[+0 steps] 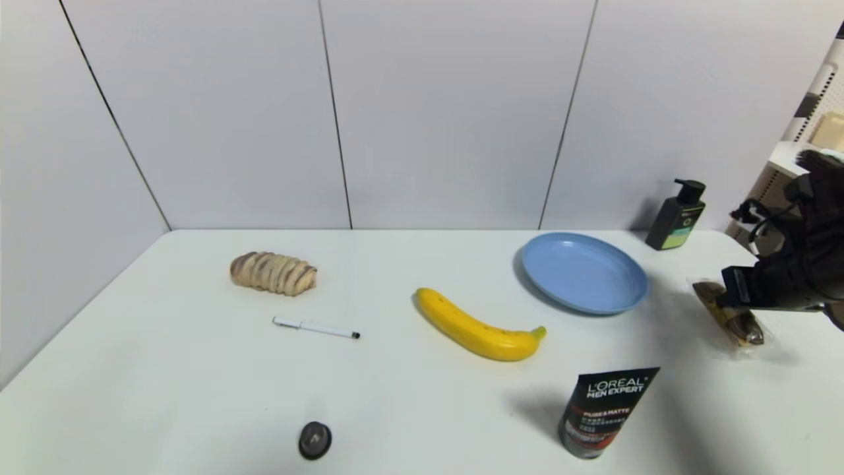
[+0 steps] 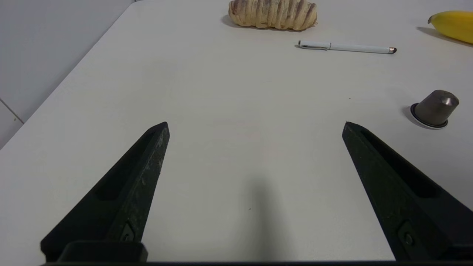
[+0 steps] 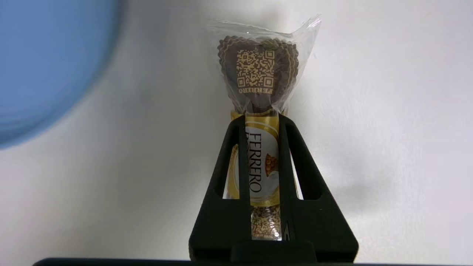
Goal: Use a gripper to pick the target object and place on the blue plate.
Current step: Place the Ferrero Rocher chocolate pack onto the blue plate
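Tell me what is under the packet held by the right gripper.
In the right wrist view, bare white table lies below the packet clamped by the right gripper; the blue plate is off to the side. The fingers cover its middle.

A white table point(image 1: 198, 369) stood against pale grey wall panels point(image 1: 448, 112) split by 3 thin dark seams. At 2 o'clock, a white pegboard shelf point(image 1: 817, 99) rose beside the table's edge. Soft, even light left faint shadows.
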